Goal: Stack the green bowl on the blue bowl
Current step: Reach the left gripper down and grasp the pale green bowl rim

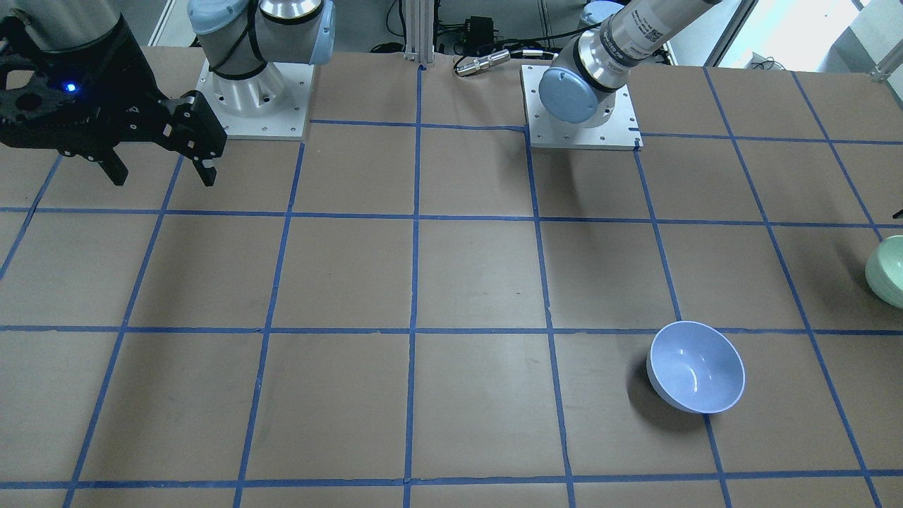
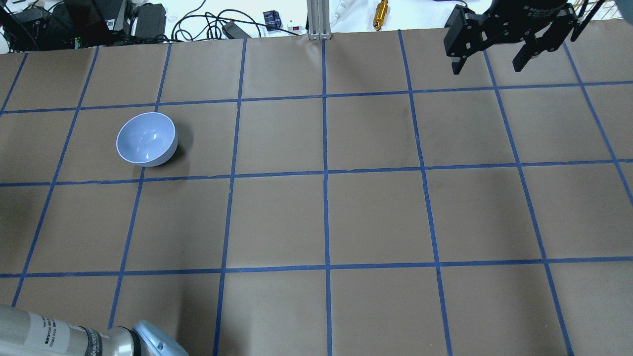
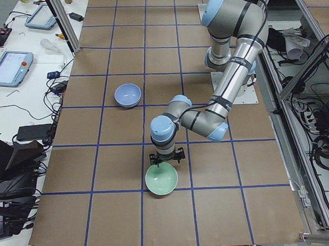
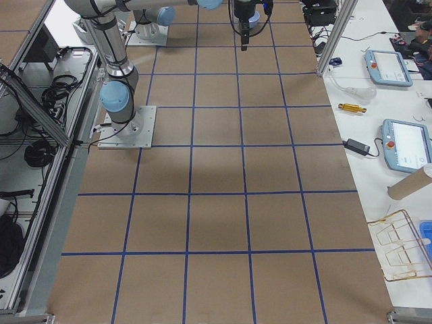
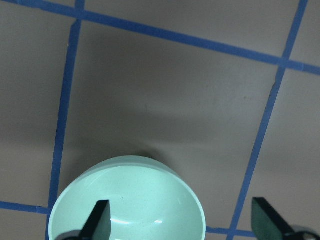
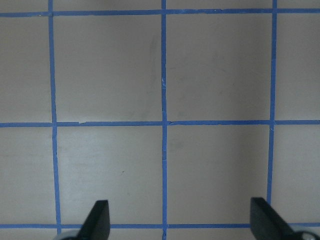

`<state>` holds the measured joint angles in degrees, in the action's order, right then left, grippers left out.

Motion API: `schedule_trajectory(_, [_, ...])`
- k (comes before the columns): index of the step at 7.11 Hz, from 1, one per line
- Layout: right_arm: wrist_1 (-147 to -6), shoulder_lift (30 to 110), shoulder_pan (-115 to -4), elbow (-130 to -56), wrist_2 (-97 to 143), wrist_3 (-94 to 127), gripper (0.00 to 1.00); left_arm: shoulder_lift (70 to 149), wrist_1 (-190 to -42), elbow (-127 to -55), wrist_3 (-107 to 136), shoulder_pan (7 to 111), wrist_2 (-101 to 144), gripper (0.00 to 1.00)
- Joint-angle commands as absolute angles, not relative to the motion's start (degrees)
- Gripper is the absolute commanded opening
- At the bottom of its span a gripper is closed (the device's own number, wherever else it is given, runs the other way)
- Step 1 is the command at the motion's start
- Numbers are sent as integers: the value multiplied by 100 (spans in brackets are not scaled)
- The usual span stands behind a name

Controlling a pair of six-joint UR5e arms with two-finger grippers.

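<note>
The green bowl [image 5: 127,200] stands upright on the table, directly under my left gripper [image 5: 180,225]. It also shows at the right edge of the front view [image 1: 890,271] and in the left side view [image 3: 161,180]. My left gripper is open and empty, with one finger [image 5: 97,222] over the bowl's inside and the other [image 5: 265,220] outside its rim. The blue bowl [image 2: 146,138] stands upright and empty about two grid squares away [image 1: 697,367] [image 3: 128,95]. My right gripper [image 2: 487,68] is open and empty, high over the far right part of the table [image 1: 164,178] [image 6: 180,225].
Blue tape lines form a grid on the brown table [image 2: 326,217]. The two arm bases [image 1: 257,106] [image 1: 582,116] stand at the robot's edge. Cables and a brass part [image 2: 381,10] lie beyond the far edge. My left arm hangs over the near left part of the table.
</note>
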<state>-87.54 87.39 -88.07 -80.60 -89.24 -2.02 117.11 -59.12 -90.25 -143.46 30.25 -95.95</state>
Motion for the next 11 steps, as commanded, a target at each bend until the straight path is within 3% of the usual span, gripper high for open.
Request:
schedule_trajectory(1, [-8754,8736,-8807,-8060,-8921,-202,100,12057,-5494,-8992,-15289,2734,-9020,98])
schedule_trajectory(4, [-8754,8745,-8807,-8060,-8921,-202,100,12339,-5458,-8886,-15442,2646,-8895,92])
schedule_trajectory(5, [-8754,8736,-8807,-8060,-8921,-202,100,12392,-5458,-8877,-15451,2646,-8895,64])
schedule_trajectory(6, [-8754,8736,-8807,-8060,-8921,-193,100,12393,-5449,-8860,-15442,2637,-8895,18])
schedule_trajectory(7, [-8754,8745,-8807,-8060,-8921,-193,100,12410,-5301,-8868,-15434,2645,-8895,0])
schedule_trajectory(11, [-8754,8736,-8807,-8060,-8921,-193,100,12183,-5352,-8851,-15399,2637,-8991,0])
